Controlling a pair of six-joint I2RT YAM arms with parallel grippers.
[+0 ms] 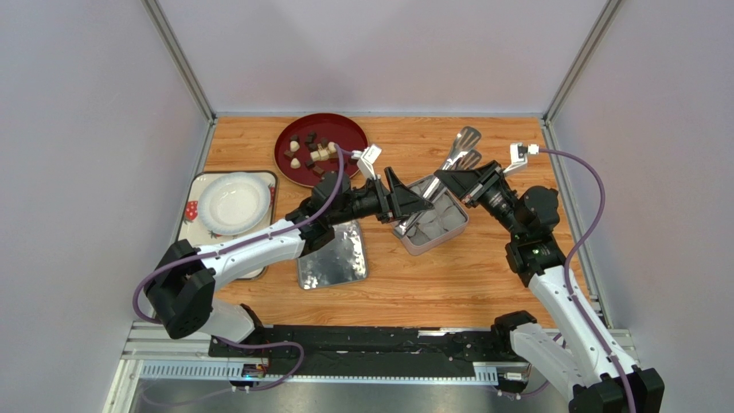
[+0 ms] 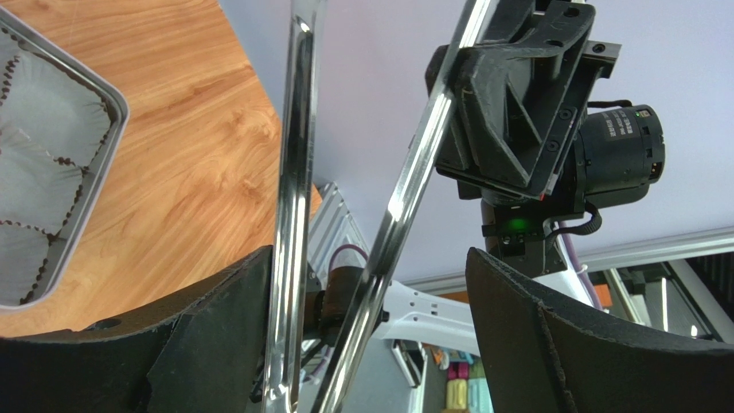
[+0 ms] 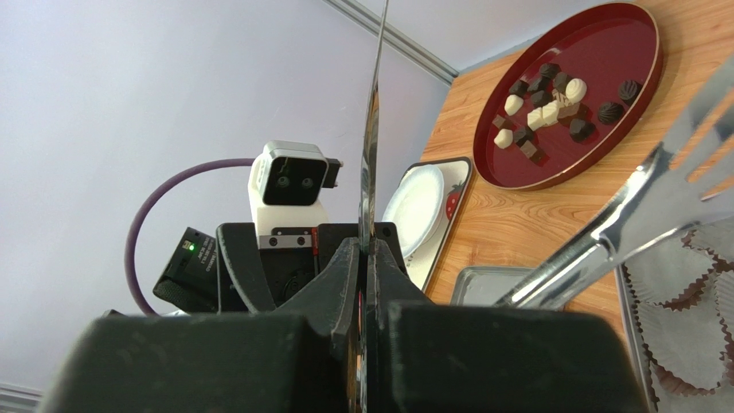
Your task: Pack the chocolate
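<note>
The chocolate (image 1: pixel 310 151), several small dark and cream pieces, lies on a red round tray (image 1: pixel 284 159), also in the right wrist view (image 3: pixel 543 107). Metal tongs (image 1: pixel 463 146) slant over the open tin (image 1: pixel 457 231), which holds white paper cups (image 3: pixel 681 275). My right gripper (image 1: pixel 448 179) is shut on one arm of the tongs (image 3: pixel 370 129); the other arm (image 3: pixel 637 215) stands free. My left gripper (image 1: pixel 422 204) is open, and both tong arms (image 2: pixel 293 172) pass between its jaws (image 2: pixel 366 267) without being squeezed.
The tin's silver lid (image 1: pixel 332 254) lies flat left of the tin. A white plate (image 1: pixel 233 202) sits on a small patterned tray at the left edge. Grey walls enclose the wooden table on three sides.
</note>
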